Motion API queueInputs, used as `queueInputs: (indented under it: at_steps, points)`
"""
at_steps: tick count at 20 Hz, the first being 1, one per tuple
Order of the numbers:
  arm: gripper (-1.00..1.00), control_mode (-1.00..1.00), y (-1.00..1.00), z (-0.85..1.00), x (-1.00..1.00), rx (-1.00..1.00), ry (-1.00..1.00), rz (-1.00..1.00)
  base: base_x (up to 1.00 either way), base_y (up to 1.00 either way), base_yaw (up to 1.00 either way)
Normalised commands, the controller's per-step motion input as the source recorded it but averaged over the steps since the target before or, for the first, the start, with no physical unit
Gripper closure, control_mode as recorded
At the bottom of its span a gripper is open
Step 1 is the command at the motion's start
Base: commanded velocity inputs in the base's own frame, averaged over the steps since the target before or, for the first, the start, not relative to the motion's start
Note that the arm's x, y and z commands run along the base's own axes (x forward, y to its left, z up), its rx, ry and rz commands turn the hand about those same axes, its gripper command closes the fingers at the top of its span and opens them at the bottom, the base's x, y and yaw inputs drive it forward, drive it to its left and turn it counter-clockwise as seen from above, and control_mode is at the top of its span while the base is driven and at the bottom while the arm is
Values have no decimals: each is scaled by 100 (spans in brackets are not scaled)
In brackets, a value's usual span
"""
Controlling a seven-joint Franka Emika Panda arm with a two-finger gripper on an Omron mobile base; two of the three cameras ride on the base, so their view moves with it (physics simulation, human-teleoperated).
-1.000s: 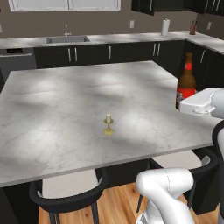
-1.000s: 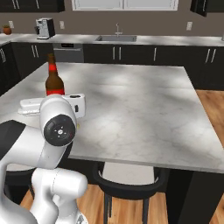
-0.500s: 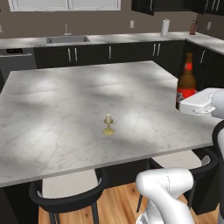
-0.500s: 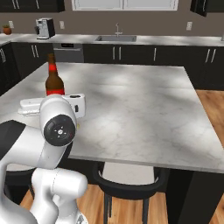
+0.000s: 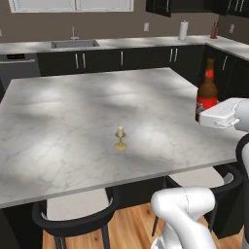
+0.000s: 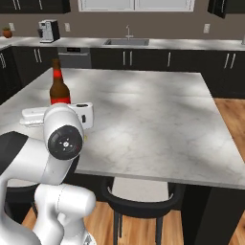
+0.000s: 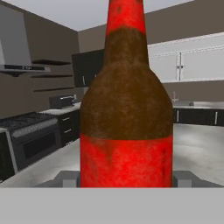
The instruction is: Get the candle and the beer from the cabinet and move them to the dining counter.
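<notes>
1. Gripper [image 7: 127, 179]: the jaws stand wide apart, one finger on each side of the beer [image 7: 127, 109] at label height. The hand view does not settle whether the fingertips [image 7: 66, 178] press the glass, so a firm hold cannot be confirmed.
2. The beer stands upright – red label low on the body, red-topped neck above. In the left base view, the beer [image 5: 207, 89] rises just behind the white hand, at the right-hand edge of the dining counter [image 5: 73, 131].
3. In the right base view, the beer [image 6: 59, 88] is seen against the left side of the dining counter [image 6: 158, 119], directly behind the arm's wrist.
4. The candle [image 5: 120, 139] stands upright on the marble, towards the near edge, well apart from the beer.
5. Beyond the island – a wall worktop with a sink [image 5: 74, 43], a paper towel roll [image 5: 183, 30] and a coffee machine [image 6: 49, 31].
</notes>
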Motion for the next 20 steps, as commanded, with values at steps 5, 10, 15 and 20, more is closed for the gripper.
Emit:
queueInputs:
  at_steps: [5,10,15,20]
  points:
    - [100,-100,-24,-7,3,2,3,-2,0,0,0]
    - [100,-100,-30,-19,20,2,11,3,0,0,0]
    - [100,-100,-17,-26,34,0,4,20,0,0,0]
    - [100,-100,0,-47,28,0,-4,29,0,0,0]
